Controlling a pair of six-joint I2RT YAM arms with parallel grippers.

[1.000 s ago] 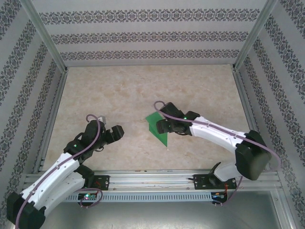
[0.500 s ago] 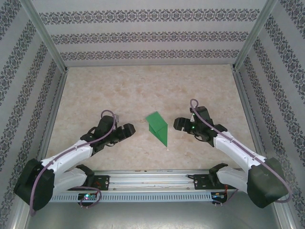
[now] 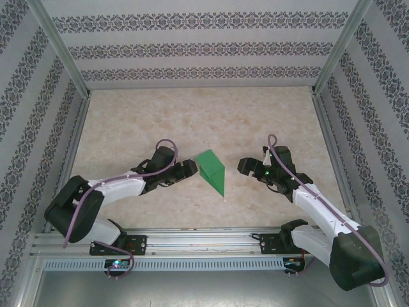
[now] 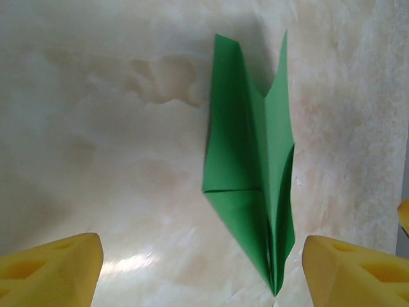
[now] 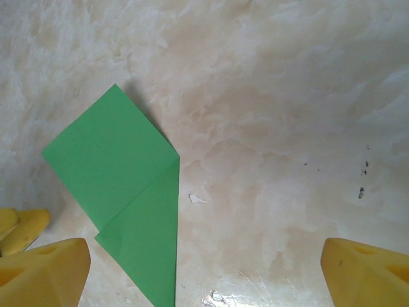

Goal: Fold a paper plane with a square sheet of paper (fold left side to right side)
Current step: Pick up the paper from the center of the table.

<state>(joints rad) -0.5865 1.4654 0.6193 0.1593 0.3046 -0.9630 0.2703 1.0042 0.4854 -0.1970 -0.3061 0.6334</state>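
Paper plane [image 3: 211, 171] is bright green, plain, no print. Table [image 3: 192, 121] is beige with cream marbling. Walls [image 3: 192, 48] are pale grey with dark damask bands. Left arm [image 3: 115, 190] and right arm [image 3: 319, 208] are white and black, with purple cables [image 3: 167, 142]. Yellow on left pads [image 4: 51, 268] and right pads [image 5: 367, 272].

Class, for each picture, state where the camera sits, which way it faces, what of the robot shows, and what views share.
Top external: above, behind the arms, looking down on the table; both arms, left gripper, right gripper.
Left wrist: on the left arm, facing the green paper; its yellow fingers at bottom corners.
Right wrist: on the right arm, facing the paper's other side; own fingers below.
Shared: all show the paper.
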